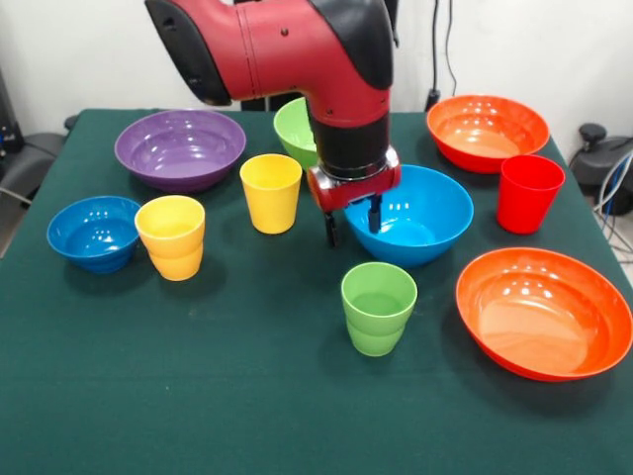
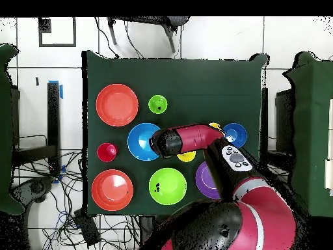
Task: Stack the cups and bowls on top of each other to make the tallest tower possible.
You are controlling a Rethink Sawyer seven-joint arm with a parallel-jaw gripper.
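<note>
My gripper (image 1: 352, 222) is open and empty, hanging at the near-left rim of the large light-blue bowl (image 1: 415, 213). A green cup (image 1: 378, 307) stands upright just in front of it. Two yellow cups (image 1: 270, 191) (image 1: 171, 236) stand to the left and a red cup (image 1: 528, 192) to the right. The purple bowl (image 1: 180, 148), the small dark-blue bowl (image 1: 94, 233), the green bowl (image 1: 294, 129) behind the arm, and two orange bowls (image 1: 487, 131) (image 1: 544, 312) all stand apart. Nothing is stacked. In the overhead view the arm (image 2: 188, 138) covers the gripper beside the light-blue bowl (image 2: 140, 141).
The green table cloth (image 1: 198, 396) runs to the front edge with open cloth before the cups. In the overhead view the arm hides most of the yellow cups and part of the purple bowl (image 2: 207, 182). Cables and chairs surround the table.
</note>
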